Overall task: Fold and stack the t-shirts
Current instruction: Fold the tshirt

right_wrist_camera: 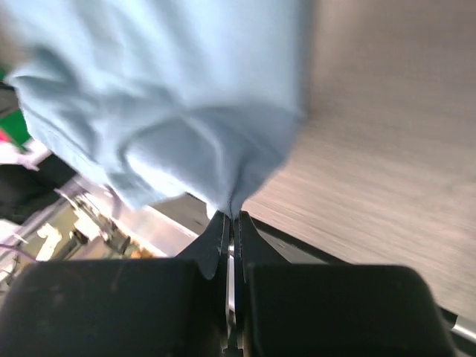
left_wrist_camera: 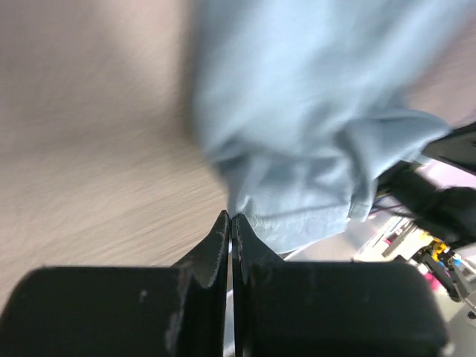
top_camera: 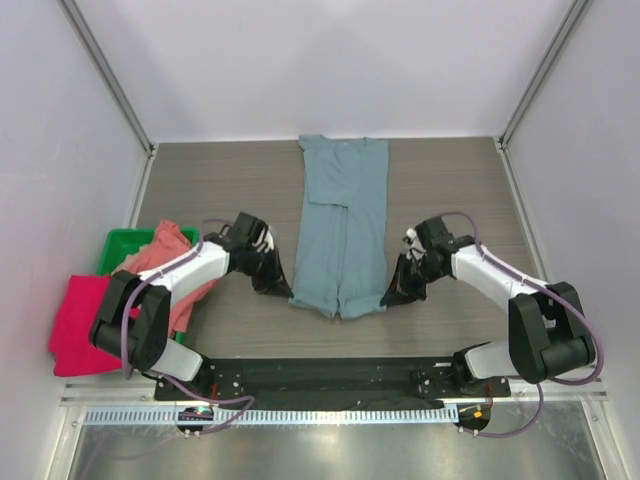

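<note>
The slate-blue t-shirt [top_camera: 342, 225] lies lengthwise in the middle of the table, folded into a narrow strip, collar end far. My left gripper [top_camera: 288, 290] is shut on its near left corner [left_wrist_camera: 297, 208]. My right gripper [top_camera: 385, 298] is shut on its near right corner [right_wrist_camera: 186, 141]. Both corners are lifted a little off the table. The salmon-pink t-shirt [top_camera: 165, 255] lies crumpled over the green bin at the left. The crimson-pink t-shirt [top_camera: 80, 325] lies beside it at the table's left edge.
The green plastic bin [top_camera: 122, 243] stands at the left under the salmon shirt. Grey walls with metal posts close the table on three sides. The black base rail [top_camera: 320, 375] runs along the near edge.
</note>
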### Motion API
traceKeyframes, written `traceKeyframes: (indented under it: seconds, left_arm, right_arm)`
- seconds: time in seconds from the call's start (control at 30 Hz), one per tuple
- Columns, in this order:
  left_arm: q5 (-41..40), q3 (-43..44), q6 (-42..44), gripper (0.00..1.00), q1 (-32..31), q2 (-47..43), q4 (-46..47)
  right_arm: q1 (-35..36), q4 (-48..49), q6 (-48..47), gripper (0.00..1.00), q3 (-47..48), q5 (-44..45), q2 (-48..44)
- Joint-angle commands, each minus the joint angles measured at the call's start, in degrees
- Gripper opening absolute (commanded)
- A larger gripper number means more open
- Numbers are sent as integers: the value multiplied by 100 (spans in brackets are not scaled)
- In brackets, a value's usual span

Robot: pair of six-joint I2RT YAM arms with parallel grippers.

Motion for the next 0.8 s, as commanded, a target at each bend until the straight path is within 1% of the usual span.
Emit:
traceKeyframes:
  seconds: [0.0,0.03,0.07,0.1,0.13,0.17,0.27,0.3,0.4,0.47,0.77]
  left_arm:
    - [102,1002,457,0,115,-275,90]
    - [163,1205,632,0,133,-188,99]
    - [172,1685,729,0,150,-126,99]
    - [181,1908,817,0,168,-56,99]
    - [164,2171,975,0,229,136,73]
    - [164,2617,1029,0,273,243,38]
    - [94,3296,1231,0,440,822,-120]
    - [76,3673,1292,0,484,972,-208]
    - [76,4193,1451,0,616,1534,-296]
    - [58,4388,1538,0,669,1894,-296]
    - [-29,5055,1644,0,696,2967,-209]
  right_arm:
    - [-290,-313,-550,2,1149,-181,-195]
    - [-412,-331,-603,1,1362,-216,-99]
    - [-440,-322,-656,1,1565,-216,-37]
    - [-475,-313,-682,2,1923,-207,24]
    - [-536,-296,-700,2,2075,-190,77]
    - [-572,-235,-709,1,2198,-190,226]
    - [-773,-33,-692,1,2603,-190,560]
    - [-835,64,-605,1,2752,-190,657]
    - [-1037,521,-437,1,2989,-260,1017]
    - [-1081,775,-419,1,3113,-251,1228]
    - [-1170,1101,-595,1,4097,-137,2634]
